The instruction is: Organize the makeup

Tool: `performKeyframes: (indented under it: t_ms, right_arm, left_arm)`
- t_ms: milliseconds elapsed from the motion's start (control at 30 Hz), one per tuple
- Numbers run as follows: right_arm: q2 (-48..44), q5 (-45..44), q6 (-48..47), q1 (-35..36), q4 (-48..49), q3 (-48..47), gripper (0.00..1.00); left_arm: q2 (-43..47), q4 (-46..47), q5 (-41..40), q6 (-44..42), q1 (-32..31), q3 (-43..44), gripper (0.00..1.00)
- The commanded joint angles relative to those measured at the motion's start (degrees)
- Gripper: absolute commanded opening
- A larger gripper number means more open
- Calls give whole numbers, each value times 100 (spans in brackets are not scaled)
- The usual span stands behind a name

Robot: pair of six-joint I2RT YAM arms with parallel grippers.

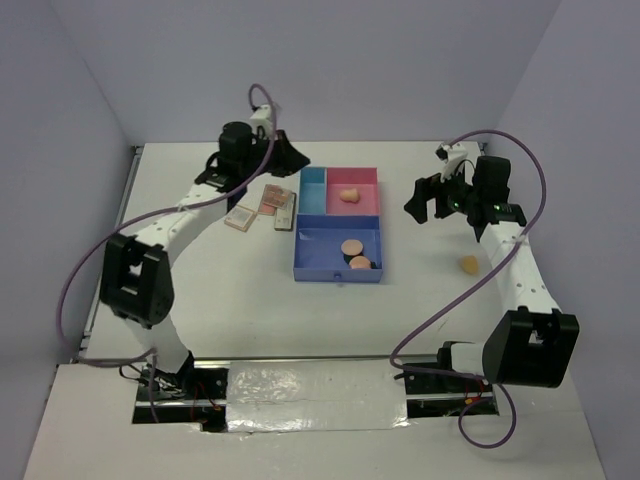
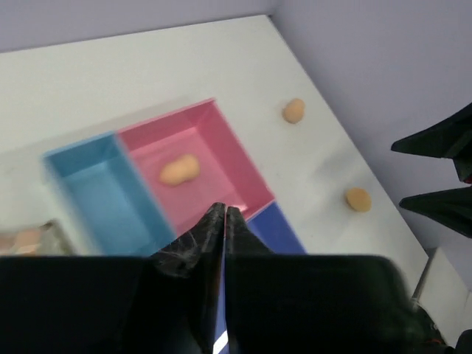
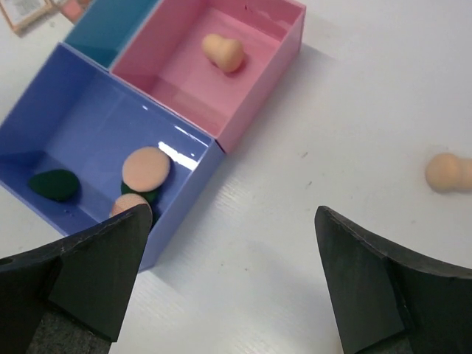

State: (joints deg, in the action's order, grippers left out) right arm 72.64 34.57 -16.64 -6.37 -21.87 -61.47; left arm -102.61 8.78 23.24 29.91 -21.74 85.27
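**Step in hand (assessed):** moving the remaining loose makeup into the tray (image 1: 338,276). Neither arm carries anything.

**Next move (assessed):** position the right gripper (image 3: 232,221) over a loose sponge, lower it and close. Then deliver the sponge to the pink compartment (image 3: 273,51), where a stored sponge (image 3: 223,53) already lies.

**Layout, near to far:**

1. The near sponge (image 1: 468,264) lies on the table (image 1: 200,290), right of the tray and well apart from it.
2. The right gripper hovers just right of the tray. Its fingers are spread wide, with bare table between them.
3. The far sponge (image 3: 446,173) lies right of the tray, outside the right gripper's fingers and not between them.
4. The tray's near compartment holds peach puffs (image 3: 145,168) and a dark green disc (image 3: 53,184).
5. The palettes (image 1: 240,218) lie just left of the tray, unsorted.
6. The left gripper (image 2: 223,221) hangs at the tray's far left corner. Its fingers are pressed together with nothing between them, and the palettes are apart from them.
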Motion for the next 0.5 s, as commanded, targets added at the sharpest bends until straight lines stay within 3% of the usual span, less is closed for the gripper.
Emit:
performKeyframes:
  t_ms: [0, 33, 133, 267, 367, 467]
  right_arm:
    - [346, -293, -313, -48, -572, -277, 99]
    - [373, -301, -339, -40, -634, -312, 96]
    - [400, -398, -384, -40, -634, -286, 85]
    - [663, -652, -278, -48, -1081, -488, 70]
    - [857, -1083, -199, -75, -1372, -603, 70]
    - [936, -1636, -76, -127, -1469, -559, 75]
  left_arm:
    - [897, 72, 13, -293, 660, -870, 20]
    - [1057, 54, -4, -310, 775, -1072, 35]
    - [1637, -139, -57, -512, 1180, -1758, 56]
    - [2191, -438, -57, -819, 1619, -2575, 62]
    - [2604, -543, -109, -899, 1988, -3058, 65]
    - [3009, -605, -241, -995, 2357, -3454, 78]
